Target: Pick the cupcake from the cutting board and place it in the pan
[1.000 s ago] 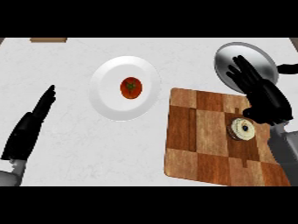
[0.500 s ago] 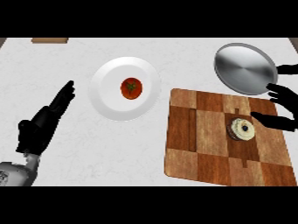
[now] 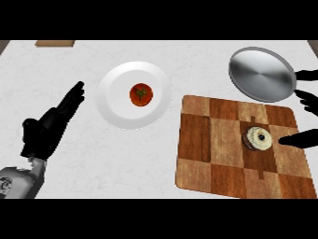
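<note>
Although only the head view is on offer, it shows the shift plainly enough. Right hand [image 3: 311, 122] now sits low at the right edge of the cutting board [image 3: 216, 154], fingers spread, thumb reaching in toward the cupcake [image 3: 259, 139]. A second ago the same hand lay over the pan [image 3: 262, 73] and the board's top right corner; half a second ago it had drawn off to the right. So it has swung out and come down beside the target.

Cupcake: unmoved, on the board's right half, upright, pale top with a dark centre. The thumb tip ends just beside it; contact cannot be judged. Nothing is curled round it; the hand is open, holding nothing.

Pan: now fully uncovered, above the board near its top right corner, dark handle running right, in plain view above the right hand's fingers.

Left hand [image 3: 50, 127]: open, fingers straight and pointing up-right, resting at the left of the counter, well apart from the board. It shows higher in the view than before, no part in the task.

White plate [image 3: 123, 112] with a tomato [image 3: 141, 94], between left hand and board; untouched.

Judgement: approach nearly done, grasp not yet made. Next comes closing round the cupcake, then a short lift up to the pan.
</note>
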Robot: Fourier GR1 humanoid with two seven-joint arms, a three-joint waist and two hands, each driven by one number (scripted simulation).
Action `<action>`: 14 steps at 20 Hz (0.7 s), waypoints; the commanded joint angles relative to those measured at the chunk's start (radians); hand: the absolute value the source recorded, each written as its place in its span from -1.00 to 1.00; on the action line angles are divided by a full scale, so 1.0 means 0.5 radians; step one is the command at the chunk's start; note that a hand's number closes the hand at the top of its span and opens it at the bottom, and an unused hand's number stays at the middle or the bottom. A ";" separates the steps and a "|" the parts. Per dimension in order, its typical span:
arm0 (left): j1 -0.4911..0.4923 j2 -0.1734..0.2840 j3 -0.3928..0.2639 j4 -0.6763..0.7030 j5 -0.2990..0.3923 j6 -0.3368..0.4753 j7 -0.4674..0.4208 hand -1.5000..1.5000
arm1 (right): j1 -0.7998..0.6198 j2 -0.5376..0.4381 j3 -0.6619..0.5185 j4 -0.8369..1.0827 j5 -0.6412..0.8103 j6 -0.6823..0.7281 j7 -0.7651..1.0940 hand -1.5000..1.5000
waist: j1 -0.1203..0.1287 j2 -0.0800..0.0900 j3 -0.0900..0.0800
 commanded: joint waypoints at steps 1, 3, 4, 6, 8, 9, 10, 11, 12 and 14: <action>-0.037 0.012 0.007 -0.065 0.005 -0.028 0.095 0.00 | -0.122 -0.191 0.113 -0.066 0.024 0.355 0.302 -1.00 | 0.020 -0.001 0.000; -0.017 -0.055 -0.051 -0.007 -0.028 -0.009 0.061 0.00 | -0.286 -0.219 0.197 -0.017 -0.001 0.591 0.469 -1.00 | 0.055 0.009 -0.001; -0.030 -0.063 -0.036 0.007 -0.017 -0.028 0.010 0.00 | -0.392 -0.216 0.211 0.039 -0.041 0.718 0.534 -1.00 | 0.077 0.016 -0.001; -0.064 -0.103 -0.051 0.044 -0.064 0.014 0.019 0.00 | -0.412 -0.183 0.282 0.028 -0.112 0.924 0.637 -1.00 | 0.049 0.014 -0.001; -0.093 -0.044 -0.001 -0.013 -0.031 -0.026 0.062 0.00 | -0.580 -0.165 0.296 0.079 -0.231 1.141 0.857 -1.00 | 0.079 0.014 -0.001; -0.017 -0.041 0.000 0.078 -0.035 -0.066 -0.042 0.00 | -0.656 -0.148 0.280 0.085 -0.302 1.226 0.959 -1.00 | 0.069 0.015 -0.003; -0.087 -0.068 0.001 0.091 -0.038 -0.060 -0.009 0.00 | -0.725 -0.078 0.322 0.172 -0.291 1.271 1.014 -1.00 | 0.073 0.020 -0.001; -0.043 -0.030 0.018 0.010 -0.018 -0.092 0.011 0.00 | -0.750 -0.028 0.301 0.213 -0.340 1.315 1.057 -1.00 | 0.066 0.011 0.001; -0.045 -0.108 -0.025 0.064 -0.049 -0.049 0.022 0.00 | -0.805 0.035 0.296 0.210 -0.412 1.356 1.169 -1.00 | 0.050 0.010 0.001; -0.055 -0.130 -0.016 0.038 -0.069 -0.037 0.028 0.00 | -0.885 0.156 0.327 0.219 -0.427 1.349 1.316 -1.00 | 0.039 0.006 0.001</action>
